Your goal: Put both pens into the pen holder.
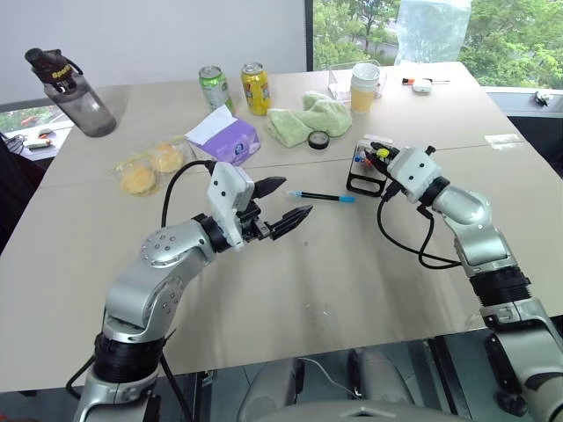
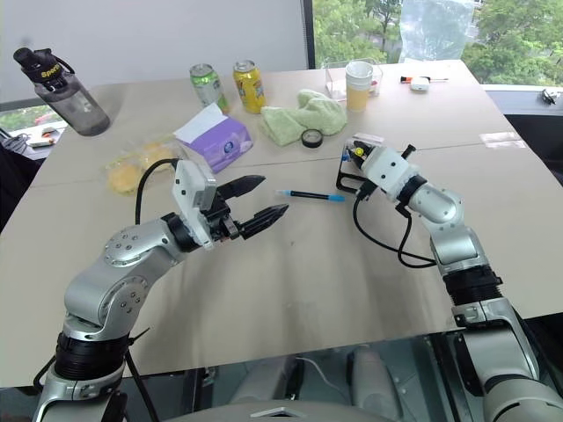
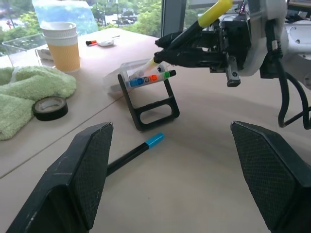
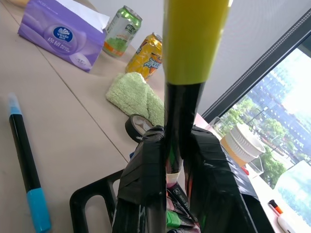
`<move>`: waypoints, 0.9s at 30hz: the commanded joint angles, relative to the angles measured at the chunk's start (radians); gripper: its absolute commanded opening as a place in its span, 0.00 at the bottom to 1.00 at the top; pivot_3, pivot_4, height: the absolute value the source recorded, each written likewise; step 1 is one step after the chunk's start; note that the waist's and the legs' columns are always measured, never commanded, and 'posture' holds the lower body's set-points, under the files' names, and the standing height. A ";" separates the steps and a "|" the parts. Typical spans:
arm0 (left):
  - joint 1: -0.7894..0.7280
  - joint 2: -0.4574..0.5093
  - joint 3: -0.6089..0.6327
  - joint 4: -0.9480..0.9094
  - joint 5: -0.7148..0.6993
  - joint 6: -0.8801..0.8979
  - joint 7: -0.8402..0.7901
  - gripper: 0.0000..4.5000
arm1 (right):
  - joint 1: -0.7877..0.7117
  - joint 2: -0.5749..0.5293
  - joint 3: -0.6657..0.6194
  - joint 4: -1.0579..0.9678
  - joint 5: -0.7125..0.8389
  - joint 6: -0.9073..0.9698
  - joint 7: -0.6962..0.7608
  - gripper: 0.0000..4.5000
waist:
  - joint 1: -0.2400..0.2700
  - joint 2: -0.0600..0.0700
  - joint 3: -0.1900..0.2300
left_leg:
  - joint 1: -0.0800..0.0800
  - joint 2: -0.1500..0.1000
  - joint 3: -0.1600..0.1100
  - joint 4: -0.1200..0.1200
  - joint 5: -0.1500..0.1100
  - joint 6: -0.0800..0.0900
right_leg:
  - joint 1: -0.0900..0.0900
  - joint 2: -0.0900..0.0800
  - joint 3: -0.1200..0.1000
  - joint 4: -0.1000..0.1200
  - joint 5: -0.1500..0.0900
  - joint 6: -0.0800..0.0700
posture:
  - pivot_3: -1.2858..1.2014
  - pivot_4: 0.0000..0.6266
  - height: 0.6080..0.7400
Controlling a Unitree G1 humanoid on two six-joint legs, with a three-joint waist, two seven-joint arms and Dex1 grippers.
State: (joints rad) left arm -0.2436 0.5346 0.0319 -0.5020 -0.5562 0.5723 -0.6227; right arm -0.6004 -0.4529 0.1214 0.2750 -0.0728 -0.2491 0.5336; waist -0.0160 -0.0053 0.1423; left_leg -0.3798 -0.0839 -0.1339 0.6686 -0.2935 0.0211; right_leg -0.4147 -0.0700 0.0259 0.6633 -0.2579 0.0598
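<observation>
My right gripper is shut on the yellow-capped pen, holding it tilted over the black pen holder. The pen's lower tip reaches the holder's clear top, beside coloured marker ends. The blue-ended pen lies flat on the table just left of the holder, also seen as the black barrel with a blue end. My left gripper hovers open above the table, pointing at that pen from a short way off, nothing between its fingers.
Behind the pens stand a purple tissue box, a green towel, a tape roll, two drink cans and a paper cup. A water bottle and bagged buns sit far left.
</observation>
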 commanded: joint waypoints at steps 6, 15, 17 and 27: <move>0.014 0.003 0.023 -0.045 0.004 -0.027 0.014 0.90 | -0.072 0.013 -0.016 0.076 -0.020 -0.056 -0.031 0.78 | -0.001 0.000 0.000 | 0.000 0.000 0.000 0.000 0.000 0.000 | 0.000 0.000 0.000 0.000 0.000 0.000 | 0.52 0.24 1.00; 0.020 0.000 0.021 -0.028 0.014 -0.029 0.030 0.90 | -0.042 0.032 -0.070 -0.030 0.123 -0.011 0.024 0.97 | -0.001 0.000 0.000 | 0.000 0.000 0.000 0.000 0.000 0.000 | 0.000 0.000 0.000 0.000 0.000 0.000 | 0.52 0.24 1.00; 0.011 -0.012 0.017 -0.005 0.015 -0.038 0.027 0.90 | 0.001 0.033 -0.082 -0.125 0.236 0.074 0.101 0.97 | -0.001 0.000 0.000 | 0.000 0.000 -0.001 0.000 0.000 0.000 | 0.000 0.000 0.001 0.000 0.000 0.000 | 0.52 0.24 1.00; -0.308 -0.056 -0.105 0.615 0.186 -0.284 -0.206 0.90 | 0.305 -0.121 -0.167 -0.558 0.611 0.496 0.307 0.97 | 0.017 0.001 0.000 | -0.001 -0.001 -0.003 0.002 0.000 0.000 | 0.001 0.000 -0.003 0.001 0.000 0.000 | 0.52 0.24 1.00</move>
State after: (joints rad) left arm -0.5268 0.4802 -0.0712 0.0607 -0.3810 0.3405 -0.7813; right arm -0.3020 -0.5650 -0.0149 -0.2165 0.4775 0.2193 0.8166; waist 0.0007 -0.0047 0.1427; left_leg -0.3806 -0.0847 -0.1373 0.6701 -0.2934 0.0213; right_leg -0.4134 -0.0704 0.0215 0.6637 -0.2579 0.0598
